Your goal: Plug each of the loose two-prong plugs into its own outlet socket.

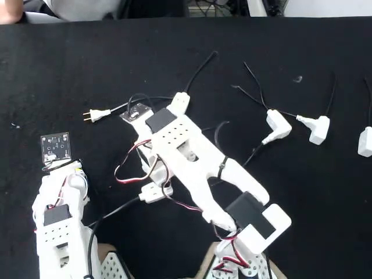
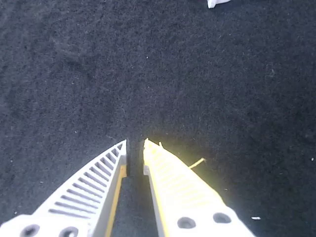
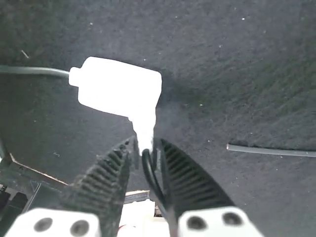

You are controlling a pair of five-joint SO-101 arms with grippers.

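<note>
My right gripper is shut on a white plug at the mouth of a white outlet socket, which lies on the black table with its cable leading away. In the high view this socket is at the tip of the long white arm, near the table's middle. A loose two-prong plug on a black cable lies to the left of it. My left gripper is shut and holds nothing, low over bare black cloth at the near left. Two more white sockets lie at the right.
Another white piece sits at the right edge. A small white connector lies under the right arm among red and black wires. Thin black cables cross the far middle. The table's far left is bare black cloth.
</note>
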